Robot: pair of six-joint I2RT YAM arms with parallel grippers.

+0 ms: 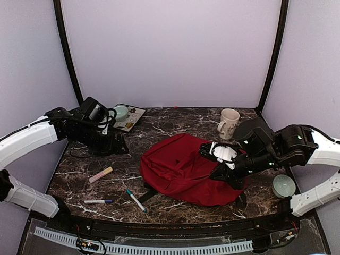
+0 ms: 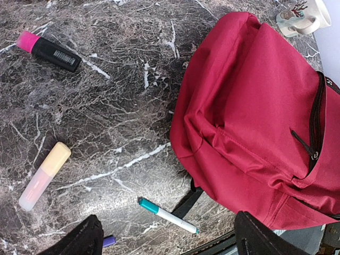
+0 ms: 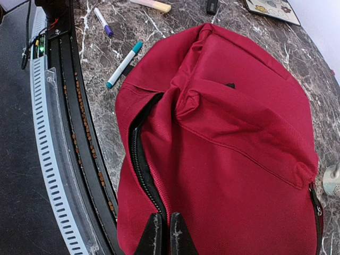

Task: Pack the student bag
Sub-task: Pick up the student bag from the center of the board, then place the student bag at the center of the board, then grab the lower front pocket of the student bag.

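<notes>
Though limp — rumpled red student bag (image 1: pixel 178 167)

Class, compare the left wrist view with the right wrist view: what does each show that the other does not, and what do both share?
Only the left wrist view shows the left arm's open jaws and the black highlighter's bright pink cap. Only the right wrist view shows the right arm's shut jaws and the dark-edged patterned tray. Both show the red fabric backpack, the teal-capped white marker and the pale yellow highlighter.
</notes>
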